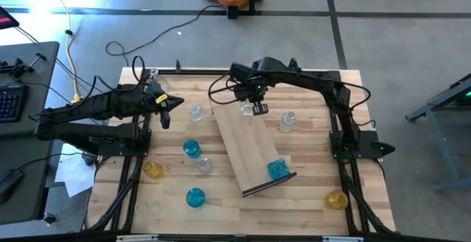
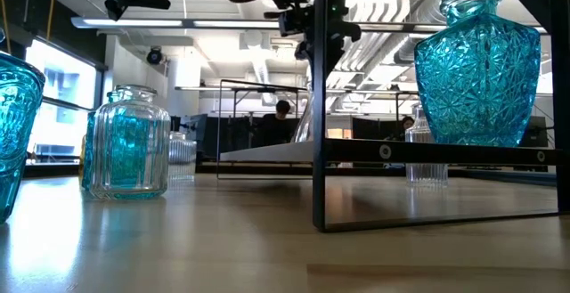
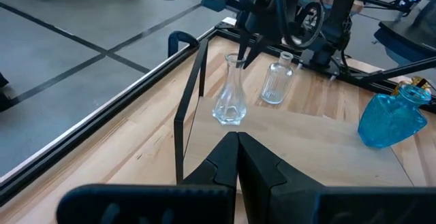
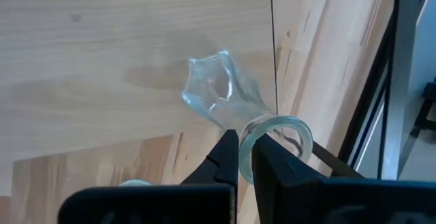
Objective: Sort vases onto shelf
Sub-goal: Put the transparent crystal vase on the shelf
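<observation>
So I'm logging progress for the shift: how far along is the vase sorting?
Early. One blue vase stands on the shelf. The right pincer is shut on the rim of a clear vase at the shelf's far end. The left pincer is shut on nothing. Several blue, amber and clear vases wait on the table.

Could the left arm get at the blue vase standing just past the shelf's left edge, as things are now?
Probably yes. The left gripper hangs shut above the table's left half, and that blue vase stands nearby with a clear vase right beside it. The right gripper is over on the shelf, shut on the rim of a clear vase.
</observation>
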Controlling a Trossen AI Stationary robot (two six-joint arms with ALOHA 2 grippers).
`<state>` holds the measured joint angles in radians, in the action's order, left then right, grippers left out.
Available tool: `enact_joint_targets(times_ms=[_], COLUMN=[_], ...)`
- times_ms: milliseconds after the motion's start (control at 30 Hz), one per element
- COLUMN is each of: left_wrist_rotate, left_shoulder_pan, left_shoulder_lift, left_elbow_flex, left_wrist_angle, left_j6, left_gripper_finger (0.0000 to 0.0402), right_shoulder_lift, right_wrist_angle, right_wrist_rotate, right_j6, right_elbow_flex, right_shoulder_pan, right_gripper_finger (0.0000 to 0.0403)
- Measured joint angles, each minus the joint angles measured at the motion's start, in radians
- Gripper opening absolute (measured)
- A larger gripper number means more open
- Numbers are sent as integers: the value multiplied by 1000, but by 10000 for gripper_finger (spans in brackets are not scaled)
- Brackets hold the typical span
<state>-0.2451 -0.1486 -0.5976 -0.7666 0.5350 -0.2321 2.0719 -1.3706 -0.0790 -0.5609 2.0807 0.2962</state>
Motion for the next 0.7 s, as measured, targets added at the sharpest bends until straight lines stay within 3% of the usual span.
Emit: enact_joint_targets(times_ms=[700], left_wrist_rotate=[10], left_shoulder_pan=[0], left_shoulder_lift=[0], left_elbow_flex=[0], left_wrist_angle=[3], left_j6=[-1], left_gripper_finger=[3], right_shoulder_lift=[8], right_wrist_angle=[-13], right_wrist_rotate=[-27], right_j6=[-46], right_elbow_flex=[0], right_shoulder_pan=[-7], right_gripper_finger=[1])
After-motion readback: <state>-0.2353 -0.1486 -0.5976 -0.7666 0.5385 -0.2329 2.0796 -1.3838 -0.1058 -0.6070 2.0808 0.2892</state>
